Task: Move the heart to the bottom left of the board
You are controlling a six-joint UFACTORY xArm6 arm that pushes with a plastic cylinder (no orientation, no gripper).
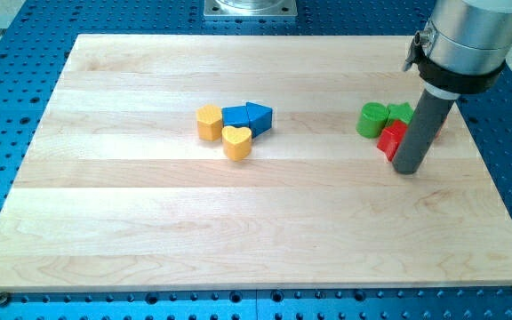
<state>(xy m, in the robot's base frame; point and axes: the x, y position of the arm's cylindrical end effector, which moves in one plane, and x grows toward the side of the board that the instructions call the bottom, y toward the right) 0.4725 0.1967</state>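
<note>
A yellow heart block (236, 141) lies near the board's middle, a little to the view's left. It touches a yellow hexagon block (209, 122) on its upper left and blue blocks (247, 116) above it. My tip (407, 169) rests on the board at the view's right, far from the heart, right beside a red block (391, 140).
A green cylinder block (372, 119) and another green block (401, 113) sit just above the red block. The wooden board (238, 231) lies on a blue perforated table. The arm's grey body (465, 40) hangs over the upper right corner.
</note>
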